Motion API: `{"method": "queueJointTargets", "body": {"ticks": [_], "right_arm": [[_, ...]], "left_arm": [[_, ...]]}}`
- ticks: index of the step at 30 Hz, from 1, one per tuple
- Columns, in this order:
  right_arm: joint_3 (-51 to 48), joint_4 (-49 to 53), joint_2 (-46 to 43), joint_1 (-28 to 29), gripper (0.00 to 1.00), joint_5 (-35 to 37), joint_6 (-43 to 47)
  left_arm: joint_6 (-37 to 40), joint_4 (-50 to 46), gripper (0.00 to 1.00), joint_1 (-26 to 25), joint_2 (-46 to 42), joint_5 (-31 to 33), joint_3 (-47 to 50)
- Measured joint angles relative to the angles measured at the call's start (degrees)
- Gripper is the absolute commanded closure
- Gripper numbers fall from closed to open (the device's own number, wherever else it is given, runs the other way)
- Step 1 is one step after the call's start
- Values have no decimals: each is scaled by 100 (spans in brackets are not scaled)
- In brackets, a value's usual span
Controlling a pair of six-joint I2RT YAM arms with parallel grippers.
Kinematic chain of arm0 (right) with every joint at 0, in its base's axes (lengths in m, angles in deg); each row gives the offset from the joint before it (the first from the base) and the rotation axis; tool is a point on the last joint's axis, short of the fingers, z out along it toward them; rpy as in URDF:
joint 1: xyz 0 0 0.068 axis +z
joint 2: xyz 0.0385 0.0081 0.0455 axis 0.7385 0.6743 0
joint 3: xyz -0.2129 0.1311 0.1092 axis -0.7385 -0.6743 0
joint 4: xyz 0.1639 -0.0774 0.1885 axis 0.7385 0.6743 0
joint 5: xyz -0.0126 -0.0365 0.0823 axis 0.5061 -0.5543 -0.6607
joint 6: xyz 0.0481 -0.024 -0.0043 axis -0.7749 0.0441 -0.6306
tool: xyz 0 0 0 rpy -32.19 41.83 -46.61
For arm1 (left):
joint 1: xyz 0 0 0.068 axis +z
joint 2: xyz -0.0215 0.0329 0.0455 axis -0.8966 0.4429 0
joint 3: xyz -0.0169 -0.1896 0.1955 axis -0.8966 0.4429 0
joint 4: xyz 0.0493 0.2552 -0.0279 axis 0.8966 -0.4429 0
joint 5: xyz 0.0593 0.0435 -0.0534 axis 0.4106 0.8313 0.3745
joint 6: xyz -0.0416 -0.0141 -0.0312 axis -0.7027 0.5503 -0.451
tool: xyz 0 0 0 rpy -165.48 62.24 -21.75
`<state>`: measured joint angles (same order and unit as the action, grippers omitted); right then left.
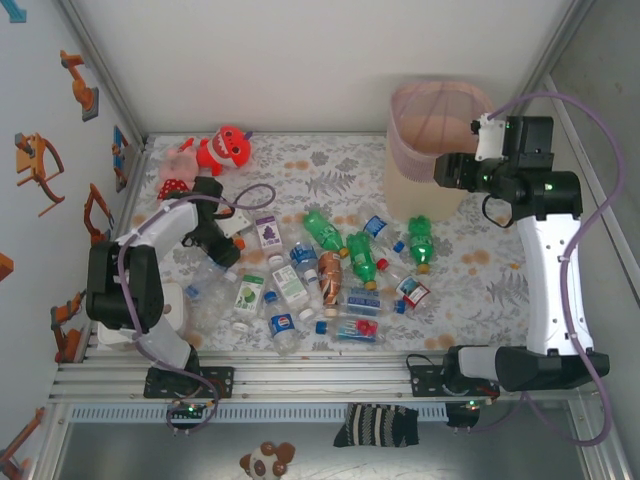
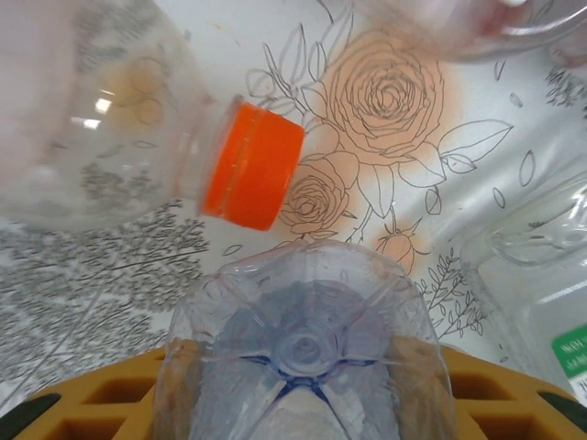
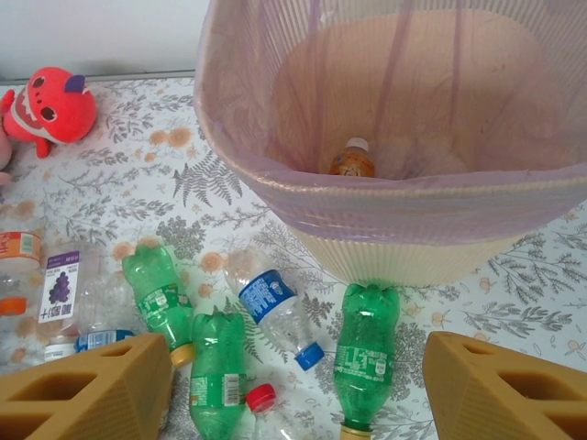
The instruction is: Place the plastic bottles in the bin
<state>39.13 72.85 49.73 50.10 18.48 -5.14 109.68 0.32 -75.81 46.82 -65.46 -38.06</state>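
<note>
Several plastic bottles (image 1: 322, 272) lie scattered on the floral cloth: green ones (image 1: 360, 258), a brown one (image 1: 330, 275) and clear ones. At the left of the pile, my left gripper (image 1: 222, 250) is shut on a clear bottle (image 2: 303, 339), whose ribbed base faces the left wrist camera between the orange fingers (image 2: 188, 385). A clear bottle with an orange cap (image 2: 252, 165) lies just beyond it. My right gripper (image 1: 450, 170) stands open and holds nothing beside the bin (image 1: 430, 130). In the right wrist view the bin's pink mesh rim (image 3: 367, 197) is close, with one white-capped bottle (image 3: 351, 159) inside.
Red and pink plush toys (image 1: 225, 150) sit at the back left of the cloth. Below the bin lie a green bottle (image 3: 367, 353) and a blue-labelled clear bottle (image 3: 275, 307). White walls enclose the table on the left, back and right.
</note>
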Motion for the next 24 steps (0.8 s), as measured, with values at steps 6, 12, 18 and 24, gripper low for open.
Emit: {"method": "queueJointTargets", "body": {"ticks": [6, 12, 18, 24], "right_arm": [[-203, -170, -275, 0, 30, -258, -31], [-763, -741, -686, 37, 32, -739, -293], [-1718, -1786, -1158, 643, 34, -1005, -603], [-2387, -2887, -1276, 1882, 38, -717, -817]], "left_arm": [[-94, 39, 54, 190, -914, -319, -330], [-605, 415, 54, 245, -2041, -970, -525], [-2306, 1696, 55, 201, -2870, -1720, -356], [-4717, 3495, 58, 190, -3316, -2146, 280]]}}
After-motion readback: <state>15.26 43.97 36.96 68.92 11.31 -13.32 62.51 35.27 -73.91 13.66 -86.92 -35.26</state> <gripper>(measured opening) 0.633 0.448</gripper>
